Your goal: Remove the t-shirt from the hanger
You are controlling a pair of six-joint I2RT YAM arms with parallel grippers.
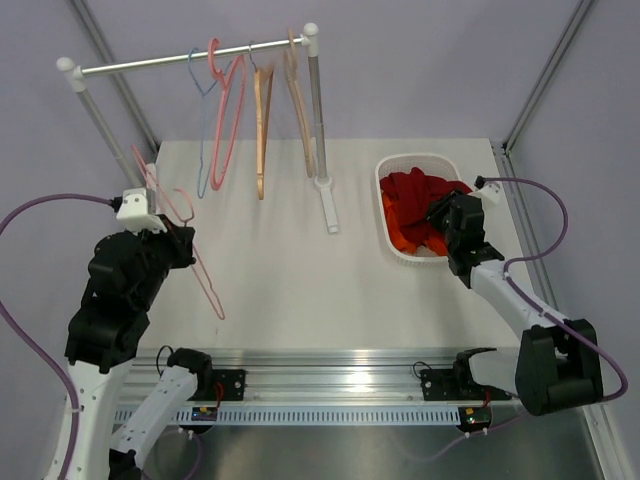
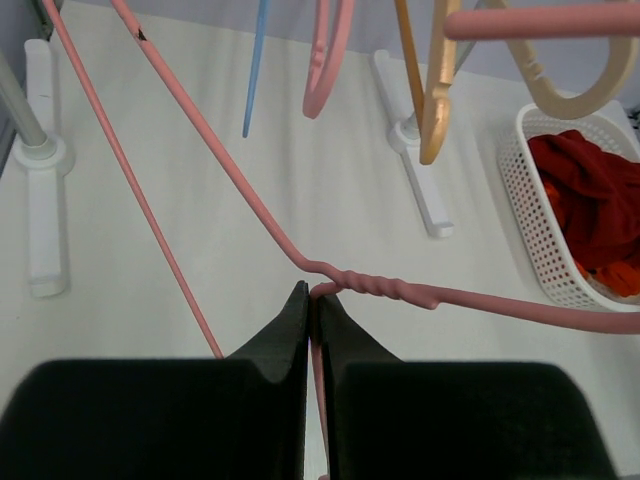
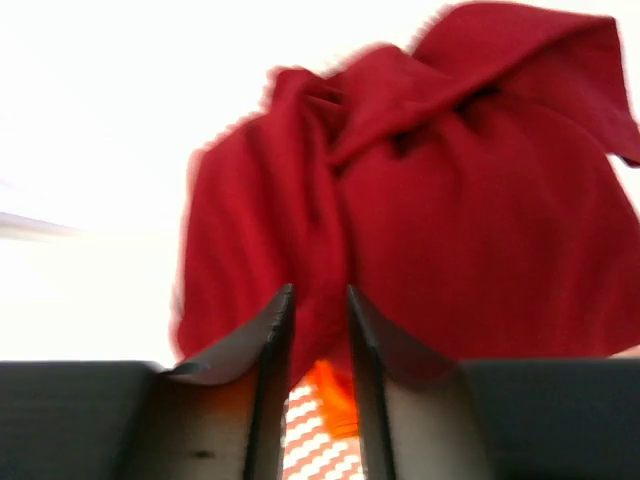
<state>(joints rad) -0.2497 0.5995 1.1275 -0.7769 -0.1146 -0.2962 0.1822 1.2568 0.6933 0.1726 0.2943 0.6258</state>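
Observation:
My left gripper (image 1: 178, 238) (image 2: 312, 296) is shut on the neck of a bare pink wire hanger (image 1: 207, 283) (image 2: 400, 288), just below its twisted part, and holds it off the table at the left. The red t-shirt (image 1: 408, 188) (image 3: 450, 200) lies bunched in the white basket (image 1: 400, 165) at the right. My right gripper (image 1: 447, 218) (image 3: 318, 296) is over the basket, its jaws narrowly apart and opening, with the red t-shirt let go beyond them. The right wrist view is blurred.
A clothes rack (image 1: 190, 62) stands at the back with a blue hanger (image 1: 203, 130), a pink one (image 1: 230, 120) and two wooden ones (image 1: 262, 125); its white feet (image 1: 328, 205) rest on the table. Orange cloth (image 1: 395, 232) lies under the red t-shirt.

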